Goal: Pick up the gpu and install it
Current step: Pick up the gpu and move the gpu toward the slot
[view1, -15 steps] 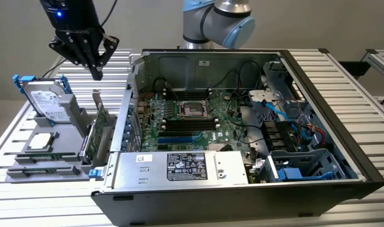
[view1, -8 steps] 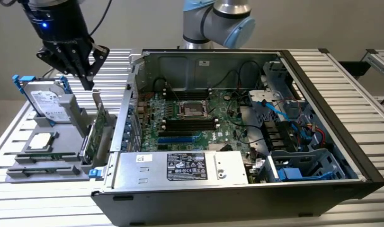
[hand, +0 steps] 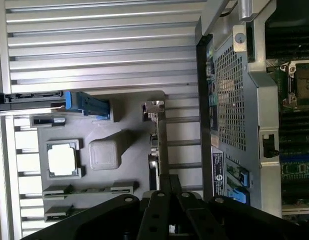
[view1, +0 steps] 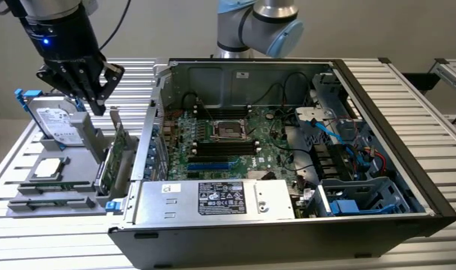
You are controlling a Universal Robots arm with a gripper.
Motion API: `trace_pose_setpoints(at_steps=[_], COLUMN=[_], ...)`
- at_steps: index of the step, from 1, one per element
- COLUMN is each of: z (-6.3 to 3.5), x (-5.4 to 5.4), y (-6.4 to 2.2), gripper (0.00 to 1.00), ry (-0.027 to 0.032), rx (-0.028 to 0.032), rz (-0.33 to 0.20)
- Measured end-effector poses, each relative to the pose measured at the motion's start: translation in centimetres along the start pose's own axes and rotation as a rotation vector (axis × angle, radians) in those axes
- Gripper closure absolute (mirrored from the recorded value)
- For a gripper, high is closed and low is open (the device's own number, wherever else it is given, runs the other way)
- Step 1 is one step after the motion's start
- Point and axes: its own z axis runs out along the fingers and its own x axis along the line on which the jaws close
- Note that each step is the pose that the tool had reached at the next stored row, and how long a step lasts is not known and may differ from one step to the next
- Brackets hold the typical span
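Both fingers (view1: 97,101) together, above gpu (view1: 120,146)

Gripper (view1: 99,106): black; jointed link fingers (hand: 157,215), round pivot screws (hand: 128,199). Wrist housing (view1: 63,34) above it: black cylinder, small blue light (view1: 46,40), black cable (view1: 117,25). Arm (view1: 272,8): silver tubes, pale blue joint caps (view1: 286,35).

We see slatted silver metal bench (view1: 407,95), parallel ribs. We count two things directly on it: open computer case (view1: 272,250), lying on side, interior facing up; grey parts tray (view1: 79,164), just beside case on exterior view's left. Bare slats show around both.
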Motion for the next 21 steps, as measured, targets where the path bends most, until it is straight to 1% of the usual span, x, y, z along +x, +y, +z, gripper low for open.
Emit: trace_pose_setpoints(at_steps=[2, 4, 6, 7, 9, 10, 11, 21], z=[0.19, 0.25, 0.27, 0.28, 0.42, 0.59, 0.77, 2.56], x=[0.1, 0.2, 0.2, 0.2, 0.2, 0.2, 0.2, 0.4], y=[-0.22, -0.35, -0.42, -0.46, -0.54, -0.6, -0.66, -1.58], gripper=[0.89, 0.88, 0.76, 0.76, 0.64, 0.64, 0.58, 0.58], ry=[0.0045, 0.0057, 0.0057, 0.0058, 0.0056, 0.0059, 0.0059, 0.0058], rx=[0.0003, 0.0003, -0.001, -0.0017, -0.0025, -0.0023, -0.0023, -0.0024], rz=[0.0, 0.0, 0.0, 0.0, 0.0, 0.0, 0.0, 0.0])
